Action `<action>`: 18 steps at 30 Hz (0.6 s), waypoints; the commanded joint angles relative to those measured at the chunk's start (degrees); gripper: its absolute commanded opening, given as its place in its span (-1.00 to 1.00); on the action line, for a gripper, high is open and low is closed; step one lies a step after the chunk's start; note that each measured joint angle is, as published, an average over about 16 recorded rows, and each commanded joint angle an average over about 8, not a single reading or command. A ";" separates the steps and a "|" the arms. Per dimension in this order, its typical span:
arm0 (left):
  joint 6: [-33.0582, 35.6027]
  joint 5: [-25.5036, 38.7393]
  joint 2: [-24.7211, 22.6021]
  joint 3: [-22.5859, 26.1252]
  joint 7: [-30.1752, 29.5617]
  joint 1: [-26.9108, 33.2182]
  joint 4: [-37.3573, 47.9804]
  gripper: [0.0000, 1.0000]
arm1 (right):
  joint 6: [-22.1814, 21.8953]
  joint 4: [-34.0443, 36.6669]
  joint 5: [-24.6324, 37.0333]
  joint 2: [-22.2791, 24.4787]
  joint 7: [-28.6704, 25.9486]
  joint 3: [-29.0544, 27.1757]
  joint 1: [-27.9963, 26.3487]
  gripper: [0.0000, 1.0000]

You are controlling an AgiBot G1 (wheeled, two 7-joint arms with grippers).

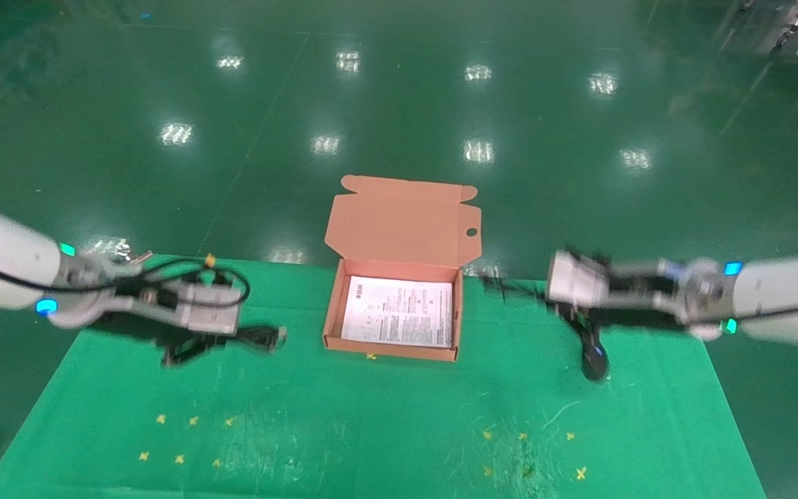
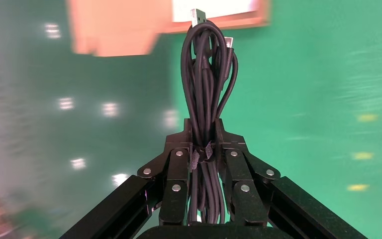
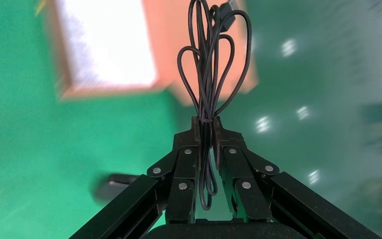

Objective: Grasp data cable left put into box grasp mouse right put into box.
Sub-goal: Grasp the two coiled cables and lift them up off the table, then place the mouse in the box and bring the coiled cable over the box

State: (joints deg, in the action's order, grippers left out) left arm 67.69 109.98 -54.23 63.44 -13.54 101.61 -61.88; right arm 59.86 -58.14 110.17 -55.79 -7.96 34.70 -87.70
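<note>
Green cloth counter (image 1: 371, 430), open orange-brown cardboard box (image 1: 399, 229) centre | left gripper (image 2: 202, 130) fingers clamp black looped data cable (image 2: 206, 74) | right gripper (image 3: 205, 128) fingers clamp thin cord (image 3: 211, 59), black oval mouse (image 1: 594, 360) dangling.

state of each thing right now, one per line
box: open, lid up, only a leaflet inside
cable: bundled, clamped in left gripper, off the table
mouse: hanging below right gripper by its cord
left gripper: shut on cable
right gripper: shut on mouse cord
</note>
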 commanded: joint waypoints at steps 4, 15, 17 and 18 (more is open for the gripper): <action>-2.34 7.25 -0.02 0.14 -6.78 2.55 -8.80 -1.00 | -2.54 -0.22 -1.51 -2.52 0.61 -1.95 -5.03 -1.00; -7.17 11.96 -4.38 -1.20 -9.81 5.63 -6.42 -1.00 | -8.02 8.82 -3.74 -12.38 8.35 -2.66 -12.78 -1.00; -8.08 11.99 -5.00 -1.54 -9.47 6.23 -5.25 -1.00 | -8.70 10.91 -4.29 -13.82 9.83 -2.79 -13.81 -1.00; -8.51 11.97 -5.27 -1.71 -9.25 6.54 -4.67 -1.00 | -8.98 11.93 -4.58 -14.48 10.56 -2.87 -14.29 -1.00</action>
State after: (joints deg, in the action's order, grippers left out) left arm 59.43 121.89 -59.37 61.81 -22.65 108.16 -66.65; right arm 51.22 -46.47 105.52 -69.85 2.57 31.80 -101.76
